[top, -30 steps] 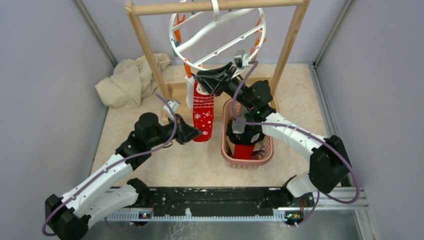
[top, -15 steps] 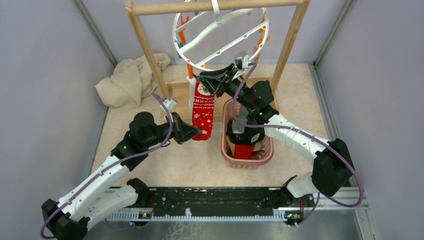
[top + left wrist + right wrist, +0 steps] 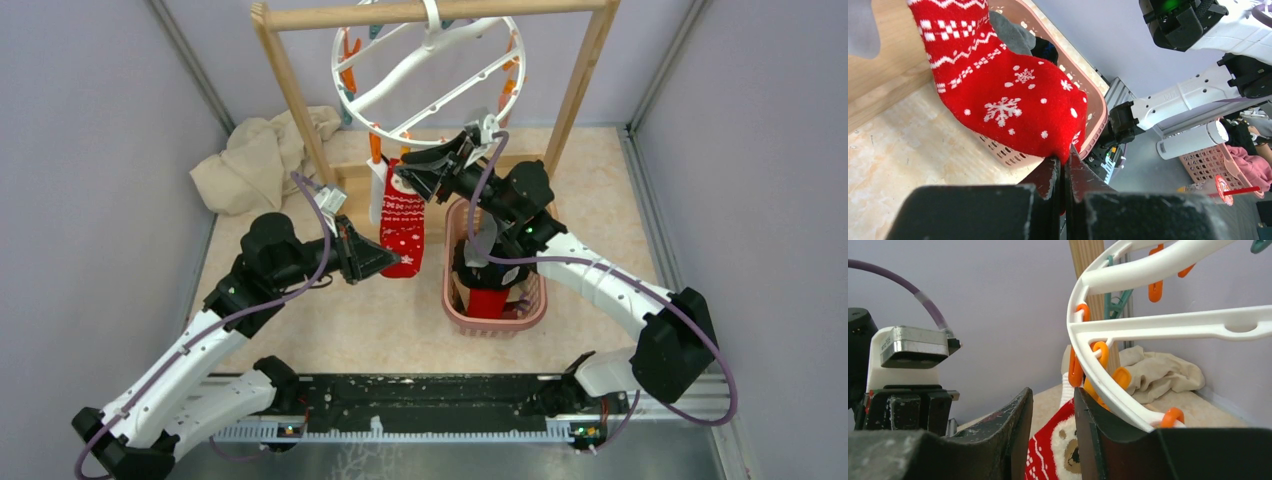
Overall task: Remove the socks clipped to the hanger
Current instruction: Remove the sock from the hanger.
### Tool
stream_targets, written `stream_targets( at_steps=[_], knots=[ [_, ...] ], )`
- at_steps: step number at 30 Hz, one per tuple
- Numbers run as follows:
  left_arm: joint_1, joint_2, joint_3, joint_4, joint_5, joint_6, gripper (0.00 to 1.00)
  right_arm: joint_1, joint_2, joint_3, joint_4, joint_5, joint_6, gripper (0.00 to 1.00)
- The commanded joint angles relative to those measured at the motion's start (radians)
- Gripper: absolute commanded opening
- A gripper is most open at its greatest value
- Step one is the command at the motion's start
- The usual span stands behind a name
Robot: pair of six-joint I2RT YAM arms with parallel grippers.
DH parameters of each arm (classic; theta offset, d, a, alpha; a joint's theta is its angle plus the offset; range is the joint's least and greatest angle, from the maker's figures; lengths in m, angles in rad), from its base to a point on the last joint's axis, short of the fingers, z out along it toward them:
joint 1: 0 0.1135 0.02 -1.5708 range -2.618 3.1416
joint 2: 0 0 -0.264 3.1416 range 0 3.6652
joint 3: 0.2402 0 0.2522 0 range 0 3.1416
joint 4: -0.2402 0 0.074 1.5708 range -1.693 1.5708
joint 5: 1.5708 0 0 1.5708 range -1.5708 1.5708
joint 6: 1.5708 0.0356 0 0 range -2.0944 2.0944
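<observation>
The red sock [image 3: 403,220] with white snowflakes hangs by its cuff from an orange clip [image 3: 1075,367] on the hanger [image 3: 1168,327], which hooks over the top bar of the wooden rack [image 3: 585,85]. A pale strip of fabric [image 3: 377,195] hangs just beside the sock. The left gripper [image 3: 388,262] is clenched on the sock's toe. Only the left wrist view shows the two jaws pressed together on the red tip, with the pink basket [image 3: 522,318] right behind it. The right gripper [image 3: 420,168] is up at the cuff. Only the right wrist view shows a bear face on the sock there, seen through the narrow gap between the jaws. Whether those jaws press on the clip cannot be told. That view also shows several more orange clips and two teal clips [image 3: 1113,305]. From above there is one hanger, one red sock clipped, one basket holding red, black and grey fabric, and one beige cloth [image 3: 262,160] by the left wall.
</observation>
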State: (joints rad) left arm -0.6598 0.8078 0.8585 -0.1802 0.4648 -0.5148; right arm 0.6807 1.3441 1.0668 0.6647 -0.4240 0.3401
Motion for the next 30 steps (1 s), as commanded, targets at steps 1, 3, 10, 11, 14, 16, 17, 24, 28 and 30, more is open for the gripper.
stream_targets(
  at_steps=[1, 3, 10, 11, 14, 16, 17, 24, 28, 30],
  knots=[
    [-0.004, -0.006, 0.054, -0.046, 0.031, 0.016, 0.02, 0.008, -0.042, 0.008, -0.015, -0.021, -0.035, 0.37],
    [-0.004, -0.012, 0.063, -0.057, 0.036, 0.016, 0.02, 0.007, -0.047, 0.001, -0.022, -0.011, -0.043, 0.36],
    [-0.003, -0.026, 0.109, -0.12, 0.02, 0.032, 0.03, -0.01, -0.05, -0.021, 0.006, -0.012, -0.037, 0.36],
    [-0.004, -0.027, 0.119, -0.135, 0.009, 0.038, 0.03, -0.017, -0.052, -0.027, 0.016, -0.018, -0.029, 0.36],
    [-0.004, -0.022, 0.149, -0.197, -0.043, 0.056, 0.04, -0.036, -0.059, -0.048, 0.055, -0.04, 0.002, 0.38],
    [-0.003, -0.011, 0.169, -0.236, -0.079, 0.067, 0.04, -0.05, -0.066, -0.063, 0.079, -0.054, 0.022, 0.4],
    [-0.004, -0.003, 0.177, -0.254, -0.095, 0.071, 0.04, -0.054, -0.069, -0.069, 0.093, -0.06, 0.029, 0.41],
    [-0.003, 0.055, 0.229, -0.353, -0.215, 0.105, 0.04, -0.066, -0.088, -0.092, 0.094, -0.049, 0.029, 0.45],
    [-0.003, 0.083, 0.254, -0.363, -0.216, 0.111, 0.04, -0.069, -0.069, -0.082, 0.11, -0.039, 0.029, 0.45],
    [-0.003, 0.089, 0.26, -0.367, -0.213, 0.111, 0.04, -0.069, -0.051, -0.07, 0.126, -0.041, 0.034, 0.45]
  ],
)
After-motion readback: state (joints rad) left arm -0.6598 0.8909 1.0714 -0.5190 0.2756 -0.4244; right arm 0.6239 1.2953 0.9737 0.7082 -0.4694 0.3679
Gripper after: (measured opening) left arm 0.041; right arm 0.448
